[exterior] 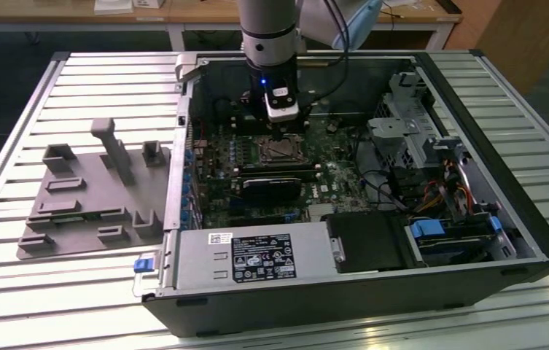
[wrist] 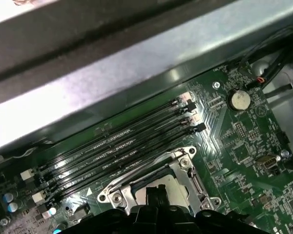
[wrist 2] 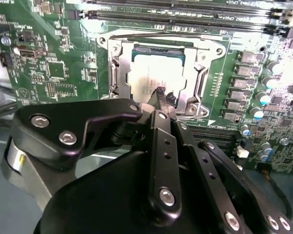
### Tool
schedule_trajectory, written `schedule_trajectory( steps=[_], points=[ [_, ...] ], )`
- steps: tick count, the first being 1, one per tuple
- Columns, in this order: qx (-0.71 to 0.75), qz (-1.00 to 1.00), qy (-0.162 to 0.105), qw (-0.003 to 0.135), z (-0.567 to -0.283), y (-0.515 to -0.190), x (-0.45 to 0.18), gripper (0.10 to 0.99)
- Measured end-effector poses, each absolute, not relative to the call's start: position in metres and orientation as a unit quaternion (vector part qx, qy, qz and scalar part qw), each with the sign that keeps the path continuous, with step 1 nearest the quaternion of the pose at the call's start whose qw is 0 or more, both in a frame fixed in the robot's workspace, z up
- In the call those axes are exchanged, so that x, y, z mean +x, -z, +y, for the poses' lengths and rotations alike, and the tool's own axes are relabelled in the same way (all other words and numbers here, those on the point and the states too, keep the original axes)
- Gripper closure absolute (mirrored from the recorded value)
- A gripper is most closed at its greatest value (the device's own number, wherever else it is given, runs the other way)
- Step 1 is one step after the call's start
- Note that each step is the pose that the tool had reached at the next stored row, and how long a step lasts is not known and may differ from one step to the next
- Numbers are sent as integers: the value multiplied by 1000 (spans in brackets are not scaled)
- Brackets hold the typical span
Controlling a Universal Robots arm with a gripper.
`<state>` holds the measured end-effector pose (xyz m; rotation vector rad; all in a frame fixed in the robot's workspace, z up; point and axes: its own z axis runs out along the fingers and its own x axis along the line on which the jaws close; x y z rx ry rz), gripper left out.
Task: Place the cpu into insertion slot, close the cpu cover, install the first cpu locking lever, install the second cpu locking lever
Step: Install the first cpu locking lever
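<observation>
The cpu (wrist 2: 147, 72) lies in the insertion slot (exterior: 279, 150) on the green board, its pale silver face showing through the cut-out. Flat over it rests the silver cpu cover (wrist 2: 118, 74), also seen in the first wrist view (wrist: 181, 171). A thin wire lever (wrist 2: 161, 35) runs along one side of the slot, and another lever (wrist 2: 203, 84) runs along the opposite side. My gripper (wrist 2: 161, 95) hovers just over one edge of the cpu, black fingertips together with nothing between them. In the exterior view the gripper (exterior: 279, 130) hangs straight down inside the case above the slot.
Long black memory slots (wrist: 122, 151) lie beside the socket, under the case wall (wrist: 112, 78). A black card (exterior: 274, 187) sits in front of the socket. The power supply (exterior: 254, 259) and drive bays with cables (exterior: 430, 197) crowd the case. A grey fixture (exterior: 90, 197) lies on the slatted table.
</observation>
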<state>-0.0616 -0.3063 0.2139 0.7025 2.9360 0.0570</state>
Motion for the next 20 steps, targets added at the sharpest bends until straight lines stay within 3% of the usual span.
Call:
schedule_trajectory(
  steps=[20],
  points=[
    [167,984,-15,61,-306,-217,-56,984]
  ],
)
